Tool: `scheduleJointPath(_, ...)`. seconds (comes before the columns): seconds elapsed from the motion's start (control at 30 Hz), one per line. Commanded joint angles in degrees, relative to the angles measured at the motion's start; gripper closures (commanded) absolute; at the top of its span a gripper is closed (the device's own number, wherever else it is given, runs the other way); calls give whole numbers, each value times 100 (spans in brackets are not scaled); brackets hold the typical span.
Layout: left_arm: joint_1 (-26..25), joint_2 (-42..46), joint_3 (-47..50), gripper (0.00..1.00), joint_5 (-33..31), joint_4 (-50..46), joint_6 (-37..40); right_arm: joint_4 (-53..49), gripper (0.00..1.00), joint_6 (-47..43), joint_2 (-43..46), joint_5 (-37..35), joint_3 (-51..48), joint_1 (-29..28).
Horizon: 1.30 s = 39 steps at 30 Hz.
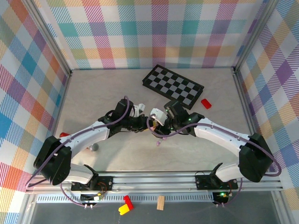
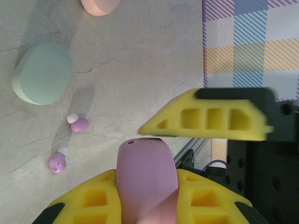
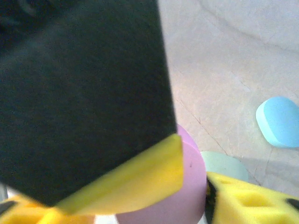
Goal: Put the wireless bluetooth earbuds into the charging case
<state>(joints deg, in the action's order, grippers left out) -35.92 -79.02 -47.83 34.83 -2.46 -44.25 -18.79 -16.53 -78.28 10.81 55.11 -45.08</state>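
My left gripper (image 1: 141,122) (image 2: 147,191) is shut on a purple pebble-shaped case (image 2: 147,177) (image 3: 189,196), its yellow pads on either side of it. My right gripper (image 1: 161,120) meets it at the table's centre. One of its yellow fingers (image 2: 210,119) lies across the far end of the case. Whether it grips I cannot tell. Two tiny purple earbuds (image 2: 78,124) (image 2: 58,162) lie on the table in front of the case. Both earbuds show below the grippers.
A mint case (image 2: 43,73) (image 3: 225,164), a pink case (image 2: 100,5) and a blue case (image 3: 279,122) rest on the marble top. A checkerboard (image 1: 174,86) and a red block (image 1: 206,103) lie at the back. The metal rail (image 1: 154,179) runs along the near edge.
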Motion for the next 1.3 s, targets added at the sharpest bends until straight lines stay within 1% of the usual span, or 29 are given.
scheduleJointPath(0.0, -30, 46, 94, 88, -100, 317, -176, 442, 27, 200, 560, 33, -20, -36)
scheduleJointPath(0.1, 14, 175, 274, 89, -201, 823, -315, 903, 17, 591, 1095, -29, -330, 5)
scheduleJointPath(0.17, 15, 282, 442, 89, -443, 1301, -504, 1191, 14, 1030, 1431, 192, -486, 142)
scheduleJointPath(0.3, 18, 361, 855, 91, -473, 3026, -1018, 1948, 14, 2915, 2044, 823, -823, 739)
scheduleJointPath(0.4, 15, 319, 965, 91, -741, 3938, -1452, 2281, 15, 4294, 2387, 1133, -943, 1185)
scheduleJointPath(0.53, 6, 206, 1065, 91, -1126, 5246, -1890, 3595, 16, 5997, 2727, 1389, -1522, 1591)
scheduleJointPath(0.63, 6, 118, 975, 91, -1233, 5508, -2057, 4221, 17, 6816, 2677, 1537, -1750, 1728)
scheduleJointPath(0.7, 9, 49, 885, 91, -1242, 5519, -2150, 4746, 18, 7258, 2515, 1810, -1850, 1765)
scheduleJointPath(0.83, 4, -165, 776, 89, -1136, 5957, -2517, 6417, 22, 8379, 1921, 2160, -2061, 1774)
scheduleJointPath(0.93, -11, -333, 801, 89, -1199, 6453, -2891, 7315, 23, 8941, 1440, 2395, -2011, 1775)
scheduleJointPath(1.0, -24, -430, 810, 90, -1247, 6801, -3088, 7493, 25, 9065, 1229, 2434, -1945, 1775)
scheduleJointPath(1.1, -37, -468, 841, 91, -1332, 7106, -3204, 7186, 25, 8878, 1179, 2180, -1932, 1775)
scheduleJointPath(1.17, -38, -422, 872, 91, -1380, 7093, -3196, 6882, 24, 8734, 1233, 1945, -1960, 1775)
scheduleJointPath(1.27, -46, -371, 881, 91, -1360, 7064, -3178, 6750, 24, 8767, 1226, 1657, -2031, 1801)
